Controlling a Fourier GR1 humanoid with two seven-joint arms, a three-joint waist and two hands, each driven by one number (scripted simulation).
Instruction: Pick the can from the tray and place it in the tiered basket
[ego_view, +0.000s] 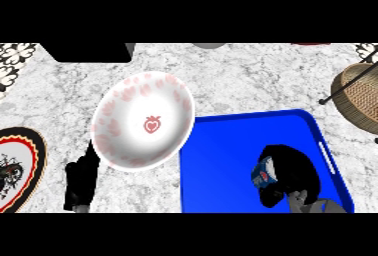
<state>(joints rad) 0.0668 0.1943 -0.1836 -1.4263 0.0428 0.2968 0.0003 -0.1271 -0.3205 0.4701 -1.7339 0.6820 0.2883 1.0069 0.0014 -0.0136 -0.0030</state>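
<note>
A blue tray (221, 145) lies at the lower middle-right of the counter. Over its right half my right hand (295, 172) is curled round a blue can (262, 175), of which only a patch of the label shows at the hand's left side. Whether the can rests on the tray or is lifted I cannot tell. The wicker tiered basket (358, 95) stands at the right edge, partly cut off. My left hand (80, 180) rests at the lower left, fingers pointing up, holding nothing.
A white bowl with a pink strawberry pattern (144, 120) sits just left of the tray, overlapping its corner. A black-rimmed patterned plate (18, 167) shows at the left edge. A dark box (88, 52) stands at the back left.
</note>
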